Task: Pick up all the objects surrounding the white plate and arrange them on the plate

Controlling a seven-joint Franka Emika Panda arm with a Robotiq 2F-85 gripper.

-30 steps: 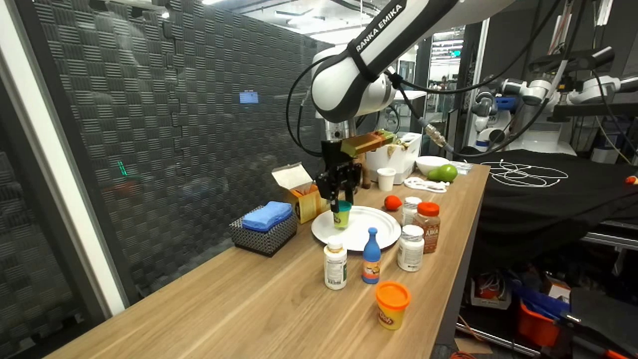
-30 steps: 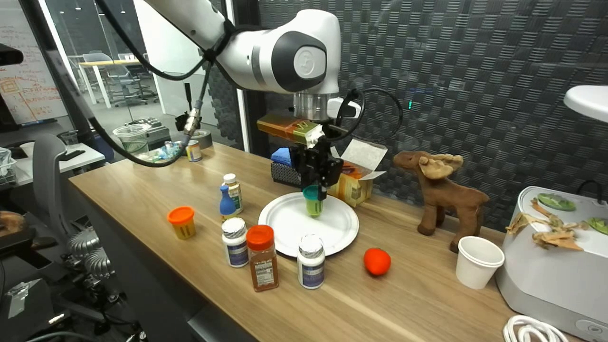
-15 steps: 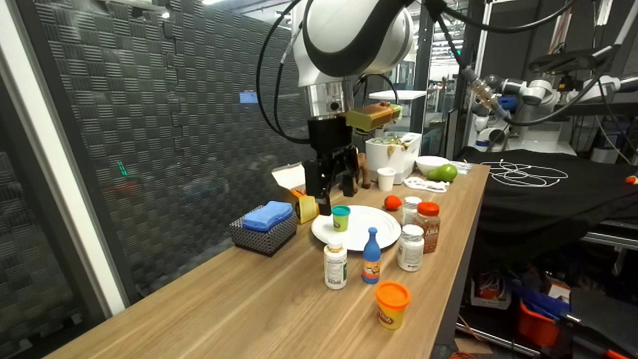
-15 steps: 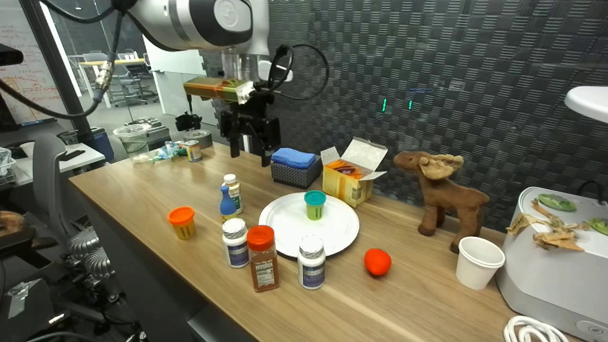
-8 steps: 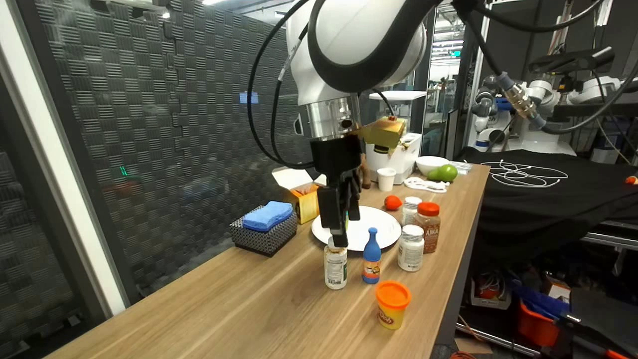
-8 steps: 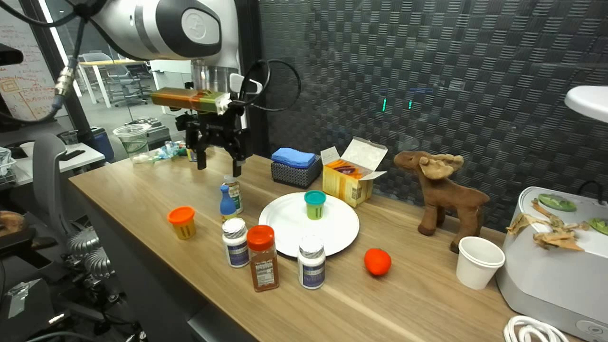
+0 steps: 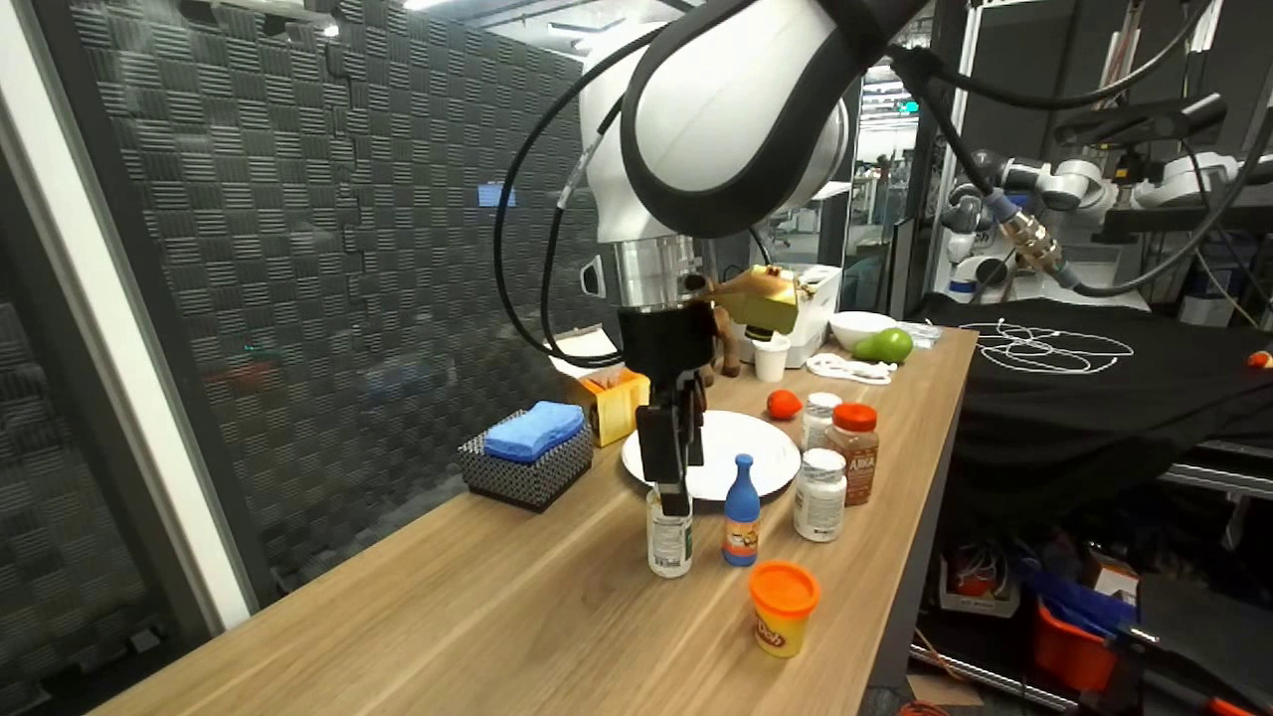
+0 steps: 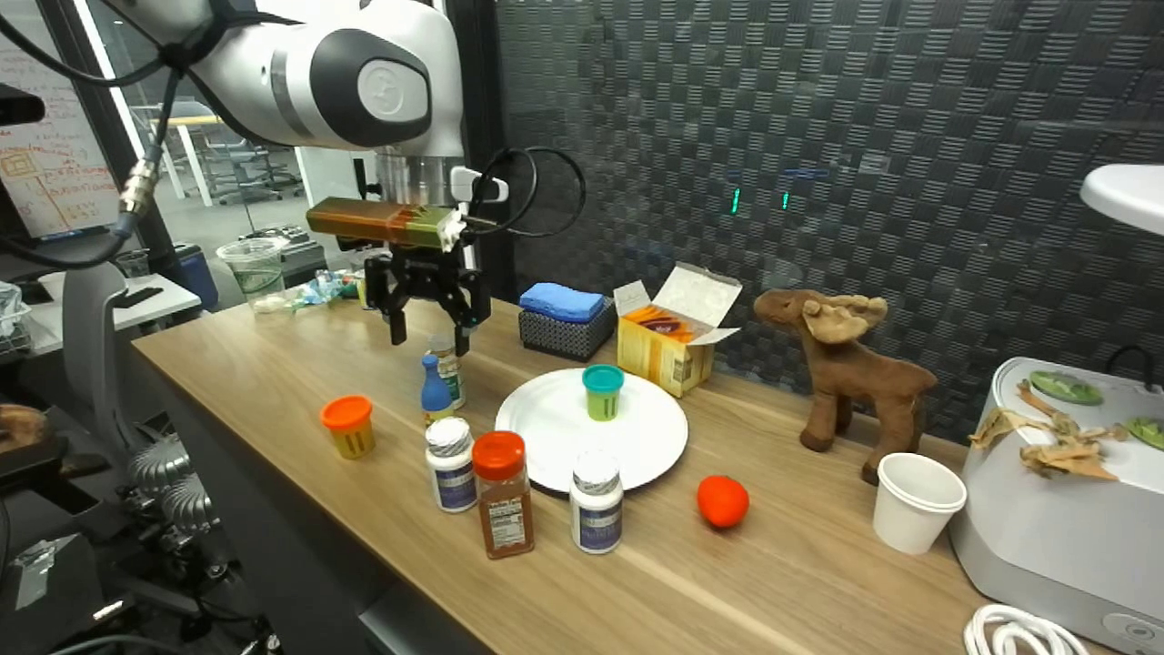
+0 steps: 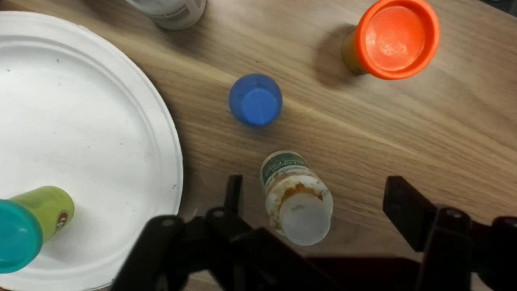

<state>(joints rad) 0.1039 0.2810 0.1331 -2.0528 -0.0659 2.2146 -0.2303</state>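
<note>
Robotiq gripper (image 8: 430, 340) hangs over the wooden table (image 7: 428, 617) with its fingers pointing down and set wide apart. Below it the white bottle (image 9: 297, 192) stands upright; in the wrist view it shows in the gap, clear of both fingertips and nearer the one toward the white plate (image 9: 93, 121). Whether the fingertips reach down past its cap cannot be told. Just beside that bottle, also close to the tool, stands the slim blue bottle (image 7: 741, 512); farther out from the gripper is the orange-lidded pot (image 7: 782, 609). Upright on the plate, to one side of the tool, is the green-lidded jar (image 8: 602, 395). Well apart from the gripper, beside the plate, stand the red-capped jar (image 8: 503, 500) and two blue-labelled jars (image 8: 597, 518). On the side of the tool away from the pot, a dark box (image 8: 555, 338) bears a blue cloth (image 8: 561, 300).
</note>
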